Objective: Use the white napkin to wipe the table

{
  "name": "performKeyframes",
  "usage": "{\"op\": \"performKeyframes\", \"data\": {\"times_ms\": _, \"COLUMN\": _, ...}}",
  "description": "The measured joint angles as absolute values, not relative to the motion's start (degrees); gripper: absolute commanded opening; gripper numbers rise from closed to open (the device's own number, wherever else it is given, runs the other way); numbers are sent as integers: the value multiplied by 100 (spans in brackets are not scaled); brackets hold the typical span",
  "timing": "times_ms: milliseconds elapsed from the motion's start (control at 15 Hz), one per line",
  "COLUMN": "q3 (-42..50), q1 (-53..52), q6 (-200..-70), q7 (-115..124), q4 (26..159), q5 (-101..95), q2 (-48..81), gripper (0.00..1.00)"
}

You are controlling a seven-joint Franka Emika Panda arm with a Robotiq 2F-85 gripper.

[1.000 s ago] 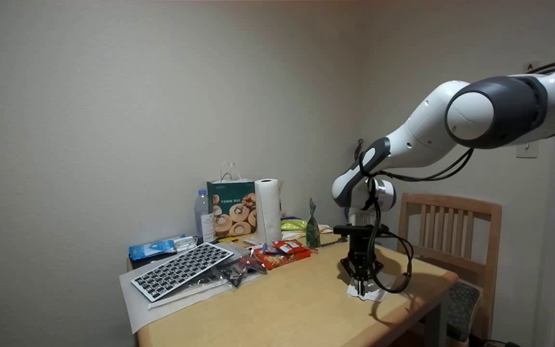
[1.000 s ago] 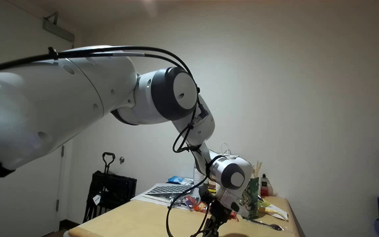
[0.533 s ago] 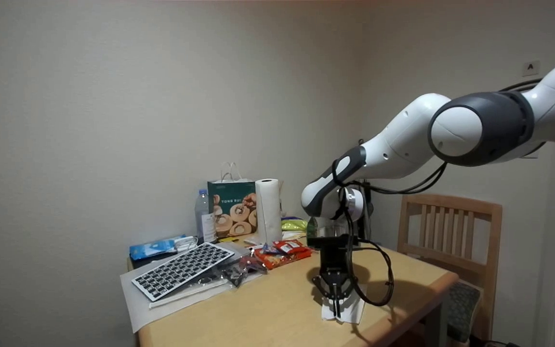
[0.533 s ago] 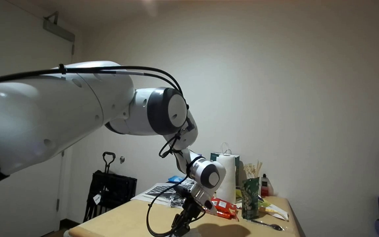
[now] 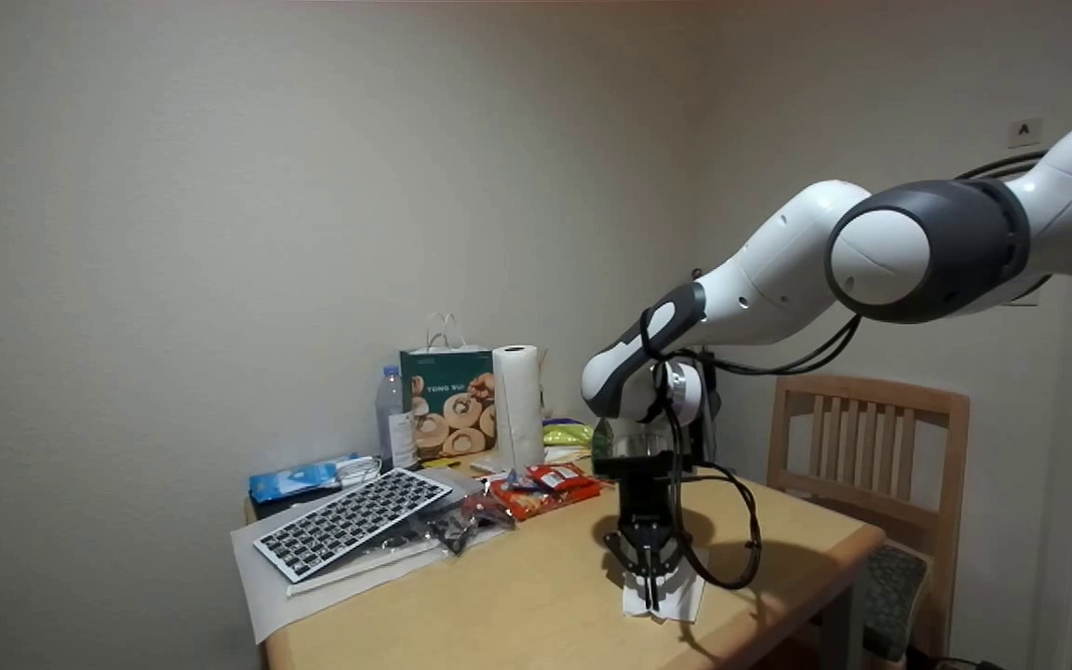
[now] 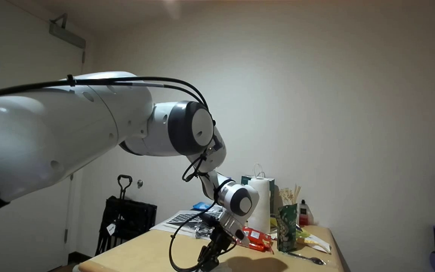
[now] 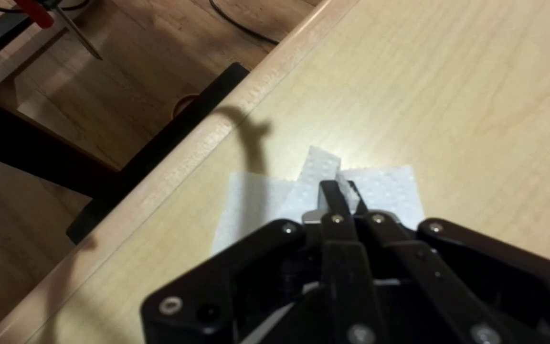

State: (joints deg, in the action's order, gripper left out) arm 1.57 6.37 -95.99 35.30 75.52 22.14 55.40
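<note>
The counter (image 5: pixel 499 605) is the surface to be wiped. It lies directly below the gripper (image 7: pixel 343 187), broad on one side and ending at an edge (image 7: pixel 177 167) near the gripper on the other. Direct strokes toward the broad side and stop short of the edge.

The arm (image 5: pixel 783 265) reaches over the counter and down to the gripper. The step in hand appears to be wiping: move the arm in slow, level passes, each overlapping the last.

The gripper points downward. Its jaws are almost together, pinching a fold (image 7: pixel 348 193) of the napkin (image 7: pixel 303 196). Do not release until the last pass is complete. Maintain constant height: whether the fingertips (image 7: pixel 334 198) touch the counter cannot be told, and pressing harder could scrape it.

The red packets (image 5: pixel 550 490) lie well apart from the gripper, on the side away from the edge. End each stroke before reaching them.

The napkin lies beneath the gripper, spread on the counter to both sides of the fingertips. Its thin paper will probably crumple if pushed; drag it with the loose part trailing.

The fold between the fingertips appears to be the only hold. Stop and regrip if it slips.
</note>
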Motion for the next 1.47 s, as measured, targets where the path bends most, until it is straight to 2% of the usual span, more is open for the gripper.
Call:
{"op": "performKeyframes", "data": {"times_ms": 467, "q3": 115, "q1": 1, "q6": -9168, "q7": 3529, "q4": 7056, "q5": 1963, "q2": 5809, "gripper": 2}}
{"op": "performKeyframes", "data": {"times_ms": 867, "q3": 113, "q1": 18, "q6": -9130, "q7": 3529, "q4": 7045, "q5": 1967, "q2": 5821, "gripper": 0}}
{"op": "performKeyframes", "data": {"times_ms": 1467, "q3": 76, "q1": 36, "q6": -8110, "q7": 3534, "q4": 7119, "q5": 2281, "q2": 6083, "gripper": 0}}
